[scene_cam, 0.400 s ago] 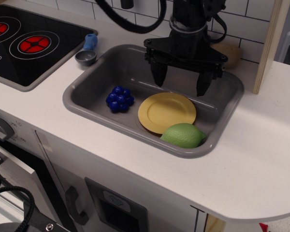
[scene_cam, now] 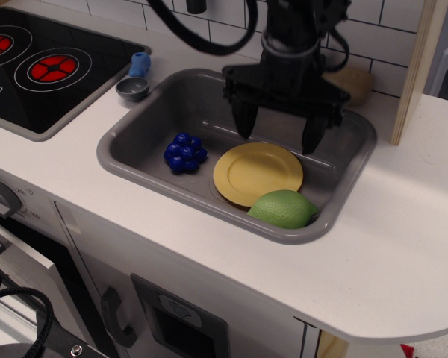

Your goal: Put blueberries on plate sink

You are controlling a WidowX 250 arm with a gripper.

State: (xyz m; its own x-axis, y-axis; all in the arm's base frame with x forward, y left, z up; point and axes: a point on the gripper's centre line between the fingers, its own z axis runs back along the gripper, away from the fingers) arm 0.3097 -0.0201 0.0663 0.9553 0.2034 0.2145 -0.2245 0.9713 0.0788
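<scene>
We see the blueberries (scene_cam: 185, 152) lying in the grey sink (scene_cam: 127, 149), just left of the yellow plate (scene_cam: 257, 173). The gripper (scene_cam: 278, 133) hangs wide and empty above the plate. The cluster looks light, stiff and glossy, so we would pinch its 2 opposite sides.

White counter (scene_cam: 403, 246) carries the grey sink (scene_cam: 134, 160), black hob (scene_cam: 52, 89), small grey bowl (scene_cam: 132, 89) and blue knob (scene_cam: 140, 63)

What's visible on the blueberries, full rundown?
The blueberries are a small glossy dark-blue cluster of round berries, plastic by the look, with highlights on top. They lie on the floor of the grey sink, left of the yellow plate, apparently with a narrow gap between them. Nothing grips them: the gripper hangs open above the plate's far edge, off to their right.
</scene>
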